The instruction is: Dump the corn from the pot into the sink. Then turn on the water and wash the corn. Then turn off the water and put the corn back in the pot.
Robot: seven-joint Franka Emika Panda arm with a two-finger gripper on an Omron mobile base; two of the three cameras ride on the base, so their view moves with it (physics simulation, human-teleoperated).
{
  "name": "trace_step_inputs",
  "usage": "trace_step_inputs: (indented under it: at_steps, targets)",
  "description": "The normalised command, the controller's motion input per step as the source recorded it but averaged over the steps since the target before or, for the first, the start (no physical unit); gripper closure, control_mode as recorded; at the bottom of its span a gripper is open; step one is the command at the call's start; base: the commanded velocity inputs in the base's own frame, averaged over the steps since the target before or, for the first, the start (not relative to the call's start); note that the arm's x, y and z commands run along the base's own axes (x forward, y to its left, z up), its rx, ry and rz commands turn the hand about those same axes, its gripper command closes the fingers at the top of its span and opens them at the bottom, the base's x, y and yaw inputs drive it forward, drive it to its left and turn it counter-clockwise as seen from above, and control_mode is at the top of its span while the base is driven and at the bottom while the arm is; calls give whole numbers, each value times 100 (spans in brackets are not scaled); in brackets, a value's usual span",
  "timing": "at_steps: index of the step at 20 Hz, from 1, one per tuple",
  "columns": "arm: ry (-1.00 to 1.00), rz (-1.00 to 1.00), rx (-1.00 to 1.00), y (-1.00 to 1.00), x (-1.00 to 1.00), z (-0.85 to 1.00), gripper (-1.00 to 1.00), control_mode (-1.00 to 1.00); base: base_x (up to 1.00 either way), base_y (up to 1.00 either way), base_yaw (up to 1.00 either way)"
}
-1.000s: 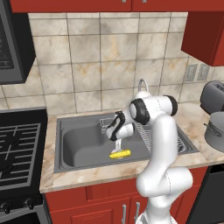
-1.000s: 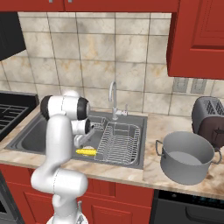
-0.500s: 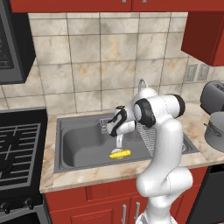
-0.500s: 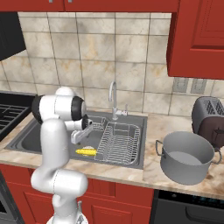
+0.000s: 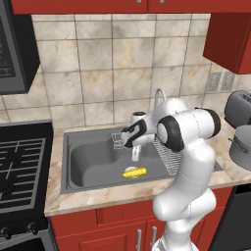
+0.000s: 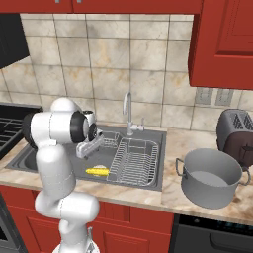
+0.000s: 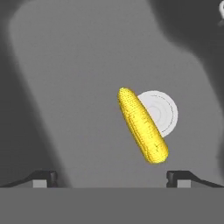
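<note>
The yellow corn [image 5: 134, 172] lies on the floor of the dark grey sink [image 5: 88, 162], near its front wall, and shows again as the corn [image 6: 98, 171] beside the wire rack. In the hand view the corn [image 7: 142, 124] lies aslant, partly over the round silver drain [image 7: 162, 113]. My gripper [image 5: 135, 155] hangs open just above the corn, pointing down into the basin, with nothing between its fingertips [image 7: 43, 177]. The grey pot [image 6: 212, 177] stands on the counter to the right of the sink [image 6: 138, 183], far from the gripper [image 6: 83, 152].
A wire dish rack [image 6: 136, 158] fills the right half of the basin. The chrome gooseneck tap [image 6: 128, 111] rises behind it. A dark toaster [image 6: 237, 131] sits behind the pot. A stove [image 5: 19, 157] lies left of the sink.
The arm's upper joints have swung round while the hand stays over the basin, a little higher above the corn. The corn has not moved and the jaws stay open.
</note>
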Motion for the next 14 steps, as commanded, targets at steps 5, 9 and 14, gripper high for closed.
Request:
trace_step_inputs:
  at_steps: [5,9,14]
  targets:
    - [0,-19,1,-15,-10,86,-100,-100,0,0,0]
    - [3,-25,0,-31,-20,50,-100,-100,0,0,0]
    - [0,-26,1,-46,-23,52,-100,-100,0,0,0]
